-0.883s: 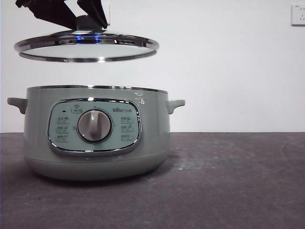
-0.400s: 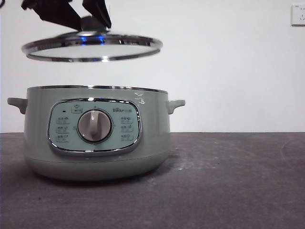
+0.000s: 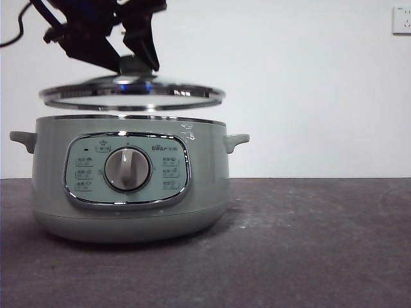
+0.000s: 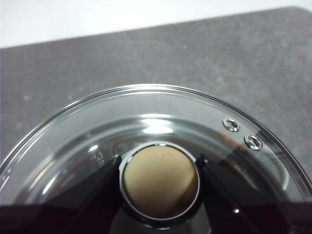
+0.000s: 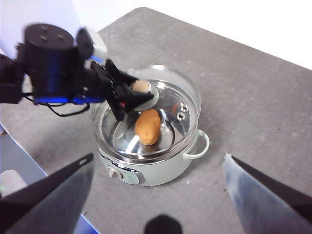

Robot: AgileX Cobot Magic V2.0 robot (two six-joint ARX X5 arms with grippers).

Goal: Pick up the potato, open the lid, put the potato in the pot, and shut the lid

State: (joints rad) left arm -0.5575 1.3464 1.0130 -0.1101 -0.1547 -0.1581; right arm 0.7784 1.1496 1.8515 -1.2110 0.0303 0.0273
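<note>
The pale green pot (image 3: 128, 199) stands on the dark table at the left. The glass lid (image 3: 192, 101) hangs level just above its rim, a thin gap showing between them. My left gripper (image 3: 133, 66) is shut on the lid's knob (image 4: 160, 183), with a black finger (image 4: 105, 183) on each side of it. In the right wrist view the potato (image 5: 147, 126) lies inside the pot (image 5: 161, 168), seen through the lid (image 5: 173, 90). My right gripper (image 5: 158, 156) is open and empty, high above the pot.
The grey table (image 3: 308, 244) stretches to the right of the pot. A white wall stands behind, with a socket (image 3: 402, 19) at its top right. The pot's side handles (image 3: 236, 140) stick out on both sides.
The left gripper has brought the lid down from well above the pot to just over its rim, and a little to the right.
</note>
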